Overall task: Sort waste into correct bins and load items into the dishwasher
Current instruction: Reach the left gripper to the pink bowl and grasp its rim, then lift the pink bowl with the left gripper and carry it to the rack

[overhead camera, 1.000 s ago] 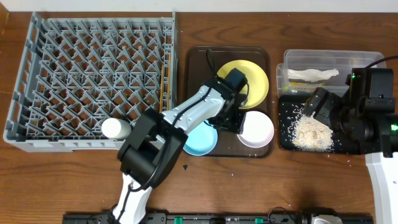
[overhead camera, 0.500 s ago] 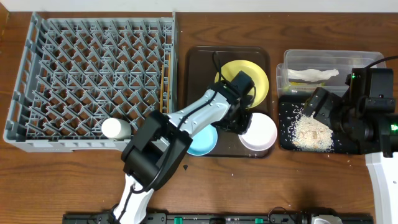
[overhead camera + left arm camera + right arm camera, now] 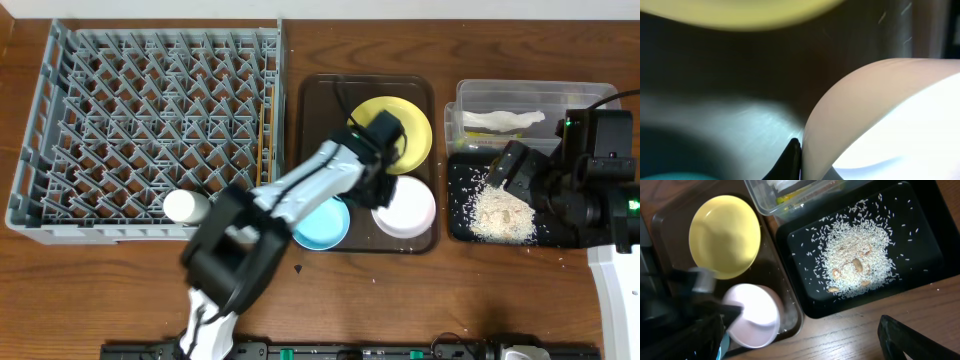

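Brown wooden counter (image 3: pixel 450 300) carries a dark brown serving tray (image 3: pixel 315 95). On it the round white bowl (image 3: pixel 405 208) sits beside a light blue bowl (image 3: pixel 325 225), near a round yellow plate (image 3: pixel 415 125). Its rim is clenched in the left hand (image 3: pixel 380 185). The right hand (image 3: pixel 800 330), fingers spread, hangs over off-white rice scraps (image 3: pixel 497 210) in the shallow black tray (image 3: pixel 460 225).

No text, label or number is legible anywhere.
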Available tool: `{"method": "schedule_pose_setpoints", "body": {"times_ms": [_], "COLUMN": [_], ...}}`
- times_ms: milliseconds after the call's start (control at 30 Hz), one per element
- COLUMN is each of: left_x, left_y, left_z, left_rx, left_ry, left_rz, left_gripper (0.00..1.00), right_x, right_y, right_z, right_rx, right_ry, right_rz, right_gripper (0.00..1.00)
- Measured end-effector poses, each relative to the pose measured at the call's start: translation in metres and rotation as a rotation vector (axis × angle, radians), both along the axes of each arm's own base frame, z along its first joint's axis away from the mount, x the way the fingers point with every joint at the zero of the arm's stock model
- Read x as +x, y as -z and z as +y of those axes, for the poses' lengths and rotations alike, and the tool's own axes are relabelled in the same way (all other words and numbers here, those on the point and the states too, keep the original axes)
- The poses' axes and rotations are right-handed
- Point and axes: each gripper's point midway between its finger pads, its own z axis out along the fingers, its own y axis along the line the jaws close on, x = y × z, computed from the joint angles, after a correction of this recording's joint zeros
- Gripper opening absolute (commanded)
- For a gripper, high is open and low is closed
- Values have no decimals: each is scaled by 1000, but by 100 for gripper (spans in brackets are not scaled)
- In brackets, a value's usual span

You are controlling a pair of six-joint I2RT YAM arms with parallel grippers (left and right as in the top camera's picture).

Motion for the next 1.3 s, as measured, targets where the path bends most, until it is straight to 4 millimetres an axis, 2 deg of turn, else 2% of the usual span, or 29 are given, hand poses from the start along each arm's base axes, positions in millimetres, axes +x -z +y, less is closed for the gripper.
{"method": "schedule_pose_setpoints", "body": {"times_ms": [67,133,233,300,367,500,667,833,1167,1300], "left_x": [14,31,51,60,67,81,91,98,117,118], "left_y": [-31,-72,-131,-163,-183,-202,-212,-207,-146,-137], "left_z": [14,35,79,120,158,233,297,334,338,339], "left_rx": [-6,-6,35,120,229,511,808,1057,1289,1331], "left_ry": [-38,-93,-192,-280,-359,-508,-627,-660,-523,-492], "left_rz": [-79,-192,-370,-490,-579,-708,-776,-783,-690,-678], "left_gripper": [8,7,7,8,8,7,7,8,7,7], "right_x": [0,0,0,0,0,0,0,0,0,0], "right_y": [0,0,0,0,0,0,0,0,0,0], "right_z": [0,0,0,0,0,0,0,0,0,0], "right_rx": [0,0,0,0,0,0,-2,-4,-5,-5], "right_ry": [0,0,0,0,0,0,-3,-7,-10,-10], "right_rz": [0,0,0,1,0,0,1,0,0,0], "right_gripper": [97,97,97,96,96,96,96,96,97,97]}}
